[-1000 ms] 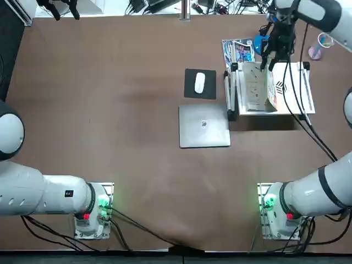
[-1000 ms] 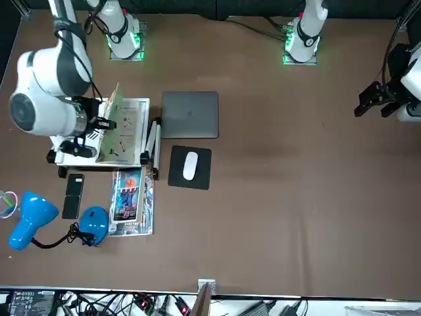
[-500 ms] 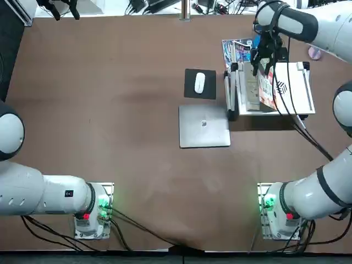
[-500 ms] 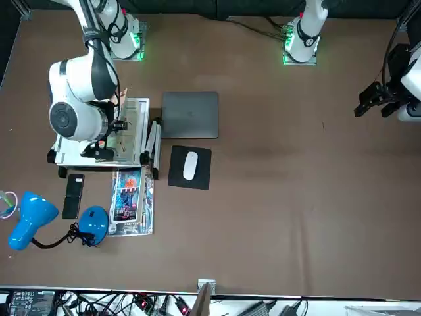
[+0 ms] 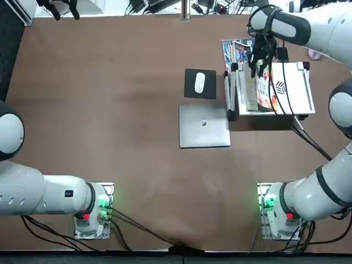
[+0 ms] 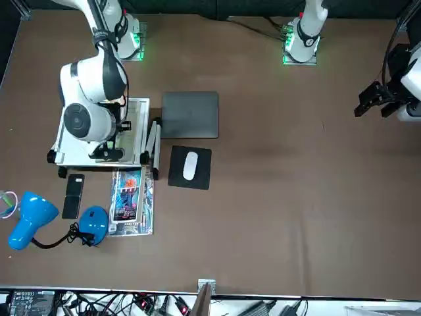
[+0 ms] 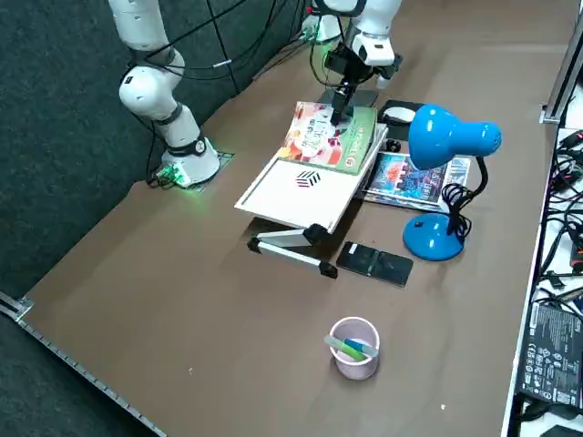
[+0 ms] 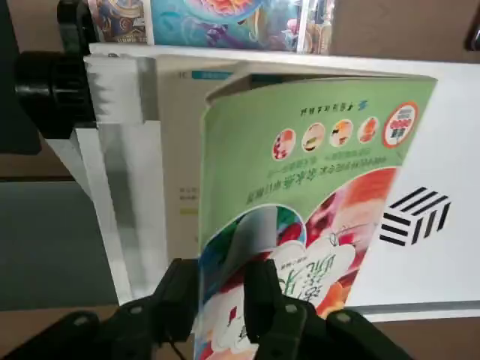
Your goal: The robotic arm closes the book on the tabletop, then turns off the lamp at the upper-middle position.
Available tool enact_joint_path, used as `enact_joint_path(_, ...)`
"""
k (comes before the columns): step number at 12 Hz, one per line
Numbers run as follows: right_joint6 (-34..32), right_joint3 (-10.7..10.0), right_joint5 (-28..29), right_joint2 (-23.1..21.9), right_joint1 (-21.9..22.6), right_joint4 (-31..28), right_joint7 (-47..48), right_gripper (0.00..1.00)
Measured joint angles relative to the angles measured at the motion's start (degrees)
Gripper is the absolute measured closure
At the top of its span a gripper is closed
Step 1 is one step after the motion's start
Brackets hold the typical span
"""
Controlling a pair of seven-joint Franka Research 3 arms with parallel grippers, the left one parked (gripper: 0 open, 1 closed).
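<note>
Right gripper fingers apart, nothing seen clamped; the book is right at them, cover still slightly raised. If released too early, the cover may spring back; if pressed too hard, the stand beneath may be tipped. Beyond the gripper, the lamp could be knocked by a low approach.

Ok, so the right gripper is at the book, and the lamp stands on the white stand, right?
Not quite: the lamp stands on the table, as the right side view shows. The right gripper is at the book.
</note>
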Motion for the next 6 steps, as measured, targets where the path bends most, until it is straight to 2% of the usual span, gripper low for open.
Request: enact_joint_path(6,0.12,0.01,-1.15,3.55,2.72,3.27,4.58,0.56)
